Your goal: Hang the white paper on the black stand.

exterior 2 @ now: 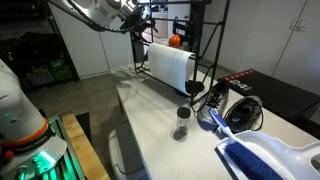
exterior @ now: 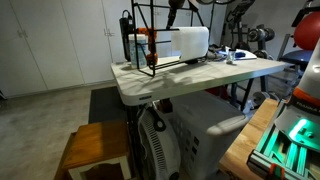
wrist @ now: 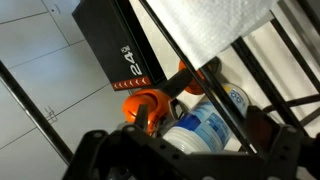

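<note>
The white paper [exterior: 190, 42] hangs draped over a bar partway up the black stand [exterior: 139, 35] at the back of the table. Both exterior views show it, with the paper [exterior 2: 170, 65] hanging down inside the stand's frame [exterior 2: 207, 45]. My gripper [exterior 2: 140, 22] hovers within the upper frame of the stand, apart from the paper. It also shows in an exterior view [exterior: 172, 14]. In the wrist view the paper [wrist: 212, 25] lies over black rods [wrist: 175, 40]. The gripper [wrist: 190, 148] is open and empty.
An orange-and-black tool [wrist: 145, 106] and a white-and-blue bottle [wrist: 200, 130] sit behind the stand. On the beige table [exterior 2: 150, 120] stand a small jar [exterior 2: 181, 122], a blue brush [exterior 2: 222, 121] and a pair of black shoes [exterior 2: 240, 108]. A wooden stool [exterior: 95, 145] stands beside the table.
</note>
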Motion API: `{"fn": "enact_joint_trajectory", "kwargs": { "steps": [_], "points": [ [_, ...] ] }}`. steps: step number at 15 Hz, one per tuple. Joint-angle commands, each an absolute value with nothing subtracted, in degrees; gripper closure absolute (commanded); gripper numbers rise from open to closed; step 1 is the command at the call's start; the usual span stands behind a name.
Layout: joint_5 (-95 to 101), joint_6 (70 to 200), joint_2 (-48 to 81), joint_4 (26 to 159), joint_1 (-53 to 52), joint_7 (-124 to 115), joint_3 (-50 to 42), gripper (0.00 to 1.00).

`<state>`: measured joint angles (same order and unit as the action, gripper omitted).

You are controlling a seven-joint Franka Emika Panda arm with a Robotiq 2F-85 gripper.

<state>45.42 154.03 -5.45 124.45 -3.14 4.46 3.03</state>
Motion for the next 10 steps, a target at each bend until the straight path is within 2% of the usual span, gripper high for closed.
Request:
{"fn": "enact_joint_trajectory", "kwargs": {
  "steps": [1,10],
  "points": [
    [34.7,152.7,-9.8,127.6,-4.2,8.0,3.2,0.0],
    [12.3,151.7,-18.1,132.7,-5.6,13.2,1.3,0.0]
  ]
}}
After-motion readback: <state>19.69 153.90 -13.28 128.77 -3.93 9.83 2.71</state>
